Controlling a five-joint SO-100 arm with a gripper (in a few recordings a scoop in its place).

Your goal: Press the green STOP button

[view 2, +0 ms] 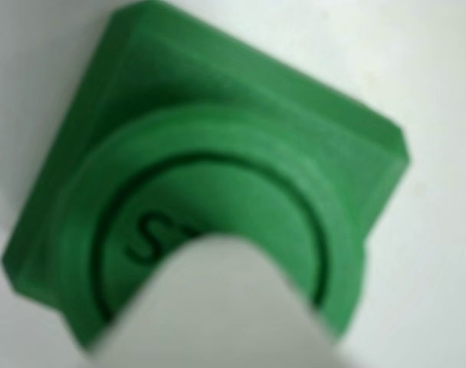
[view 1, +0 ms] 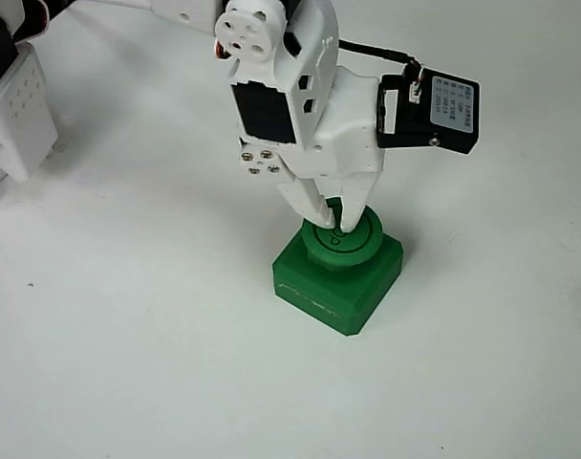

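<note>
The button [view 1: 340,251] is seen in the fixed view a little to 4 o'clock of the picture's centre, standing on the white table [view 1: 128,363]; its round cap sits on a square base. The gripper [view 1: 336,227] is brought down from 12 o'clock onto the cap; its two fingers are drawn together to a narrow point, with nothing held between them, and the tips appear to be touching the cap's top, slightly toward the cap's 12 o'clock side. In the wrist view the button [view 2: 241,161] is seen close and blurred; a white finger [view 2: 225,307] is laid over the cap from 6 o'clock, and an "S" is read at its 9 o'clock side. The pressing step is judged to be in hand; whether the cap is already pushed down cannot be told. A straight downward push is called for next, kept on the cap so that the tips are not slid off its rim.
</note>
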